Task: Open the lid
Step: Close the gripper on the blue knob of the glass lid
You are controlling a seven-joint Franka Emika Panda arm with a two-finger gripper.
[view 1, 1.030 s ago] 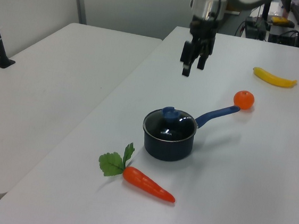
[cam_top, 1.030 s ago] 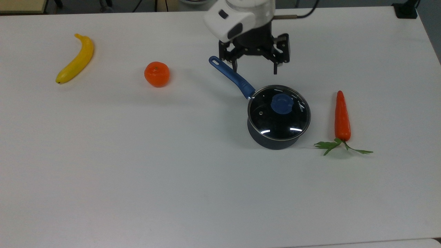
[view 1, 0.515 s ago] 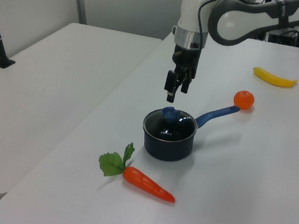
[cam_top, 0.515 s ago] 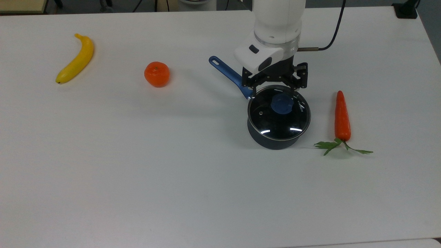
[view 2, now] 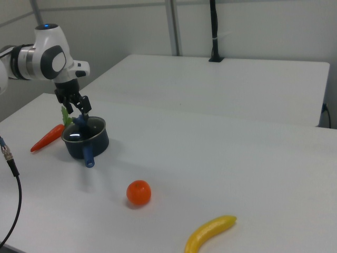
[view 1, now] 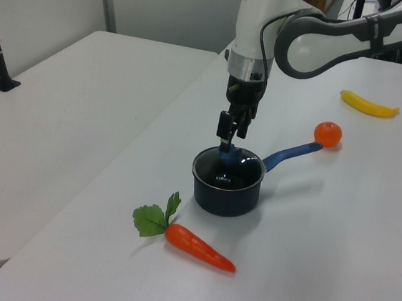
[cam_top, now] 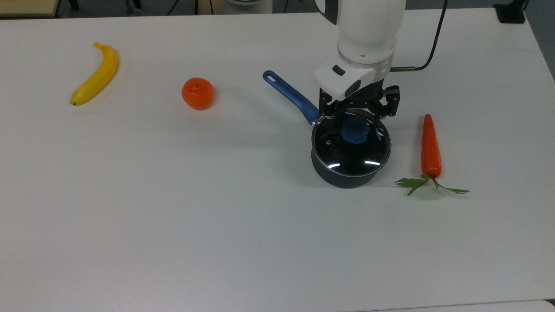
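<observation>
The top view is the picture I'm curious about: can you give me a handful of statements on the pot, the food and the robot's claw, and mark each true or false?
1. The lid sits closed on the saucepan. True.
2. The gripper is shut on the carrot. False: it is open, over the lid's blue knob, and the carrot lies apart at the top view's right.
3. The orange lies between the banana and the saucepan. True.
4. The saucepan's handle points toward the carrot. False: it points up and to the top view's left, away from the carrot.
5. The banana lies inside the saucepan. False: it lies on the table, far at the top view's left.
</observation>
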